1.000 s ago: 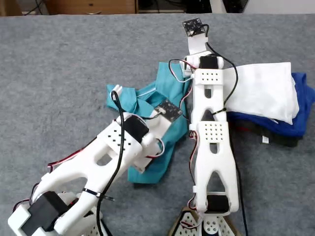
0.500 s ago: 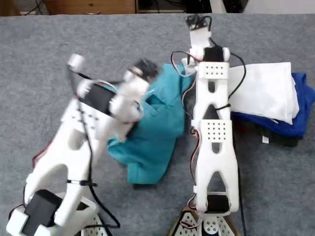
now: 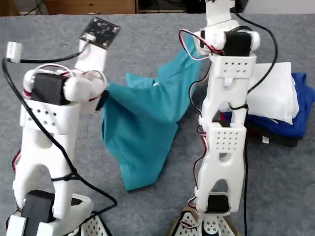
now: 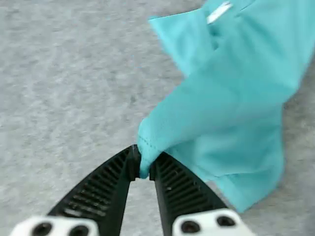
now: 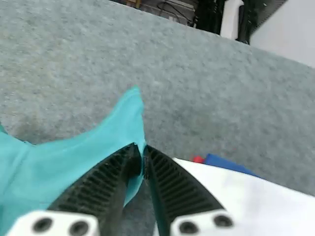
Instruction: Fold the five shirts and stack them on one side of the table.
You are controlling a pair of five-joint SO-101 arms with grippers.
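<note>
Hanging stretched at the centre of the high view, a teal shirt [image 3: 147,128] is held by its edges. The left gripper [image 4: 142,167] has its jaws pinched on one hem at left, and the right gripper [image 5: 143,156] clamps another corner near the top. A white shirt [image 3: 270,91] lies on a blue shirt [image 3: 302,105] at the right edge of the grey table [image 3: 49,39].

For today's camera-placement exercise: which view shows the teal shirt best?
The high view: nearly the whole teal shirt shows, spread between the two arms. The left wrist view shows one corner pinched in the left end effector with part of the cloth beyond; the right wrist view shows an edge in the right end effector.
</note>
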